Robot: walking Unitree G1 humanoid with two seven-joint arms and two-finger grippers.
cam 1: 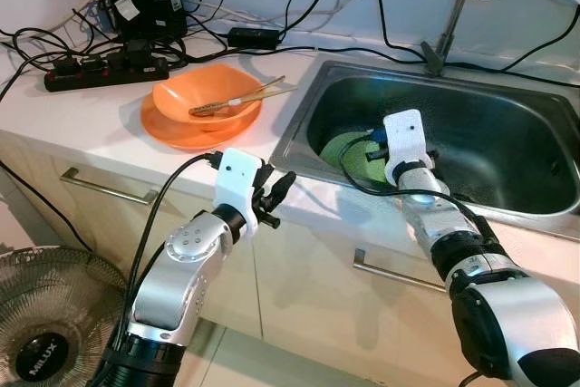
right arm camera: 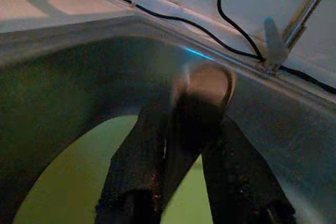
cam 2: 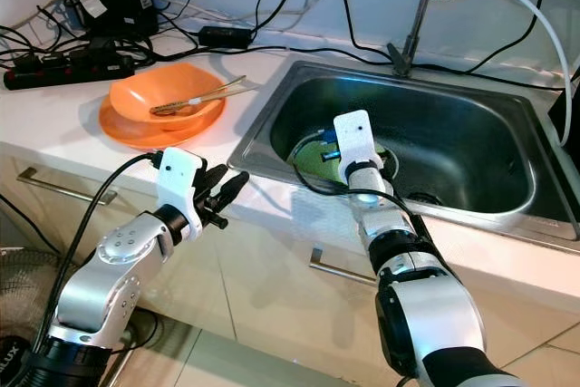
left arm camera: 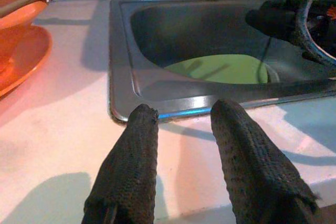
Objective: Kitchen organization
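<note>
A green plate [cam 1: 347, 155] lies on the bottom of the steel sink [cam 1: 299, 120]. My right gripper [right arm camera: 186, 124] reaches into the sink just above that plate [right arm camera: 68, 182]. It is shut on a dark utensil [right arm camera: 202, 90] with a rounded brownish end, blurred in the right wrist view. My left gripper [left arm camera: 185, 114] hovers open over the white counter by the sink's front left corner, nothing between its fingers [left arm camera: 136, 150]. On the counter to the left, an orange bowl [cam 1: 207, 97] sits on an orange plate [cam 1: 172, 129], with chopsticks [cam 1: 240, 97] resting across the bowl.
A faucet [cam 1: 458, 11] rises behind the sink. A power strip [cam 1: 104, 70] and tangled black cables crowd the counter's back left. Cabinet drawers with metal handles [cam 1: 109, 190] run under the counter. A floor fan [cam 1: 41, 337] stands low on the left.
</note>
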